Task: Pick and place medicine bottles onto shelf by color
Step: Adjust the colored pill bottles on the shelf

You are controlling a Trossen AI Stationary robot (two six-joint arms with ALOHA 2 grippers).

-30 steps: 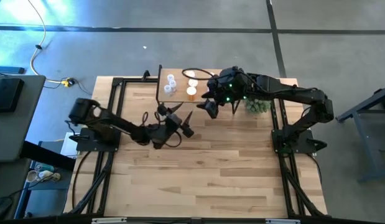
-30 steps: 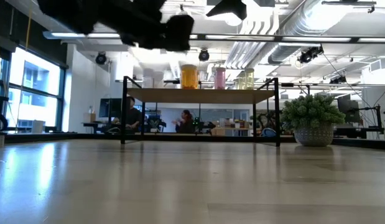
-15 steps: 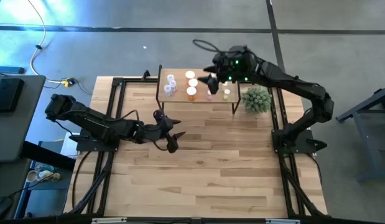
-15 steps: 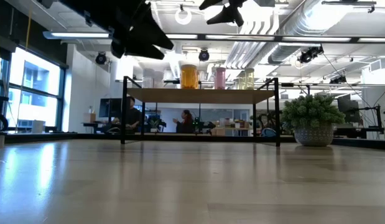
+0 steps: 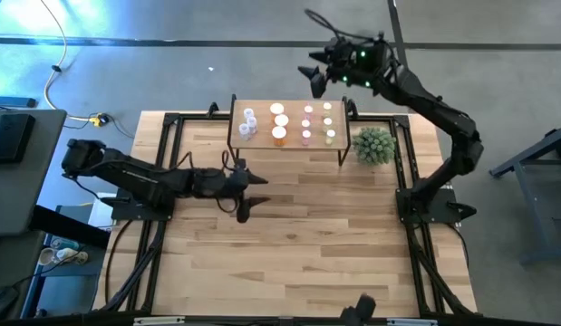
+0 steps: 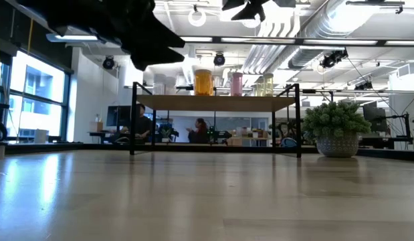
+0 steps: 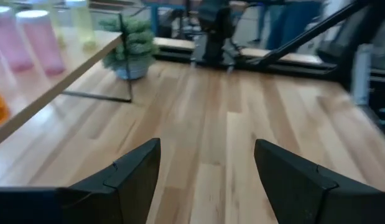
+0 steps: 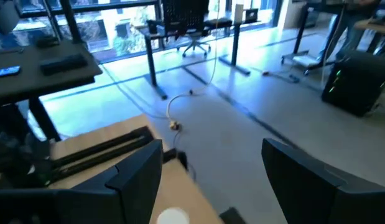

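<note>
The shelf (image 5: 259, 138) stands at the table's far edge on thin black legs. On it stand several medicine bottles in columns: white (image 5: 249, 122), orange (image 5: 278, 136), pink (image 5: 307, 124) and yellow-green (image 5: 328, 124). The low view shows the orange (image 6: 203, 82), pink (image 6: 237, 84) and yellow-green (image 6: 263, 86) bottles upright on the board. My left gripper (image 5: 255, 196) hovers open over the table, in front of the shelf's left end. It points toward the table's right edge and holds nothing (image 7: 208, 180). My right gripper (image 5: 310, 79) is open and empty, high up beyond the shelf's far side (image 8: 211, 174).
A green spiky plant (image 5: 373, 145) in a pot stands right of the shelf. Black frame rails (image 5: 171, 136) run along the table's left and right sides. The wide wooden tabletop (image 5: 307, 244) stretches from the shelf to the near edge. People sit in the room behind (image 6: 200, 128).
My right gripper has moved from in front of the shelf, over the bottles, to beyond the table's far edge, rising as it went. My left gripper has drawn back from the shelf toward the near-left and turned to point right. Both stayed open. The bottles have not moved.
</note>
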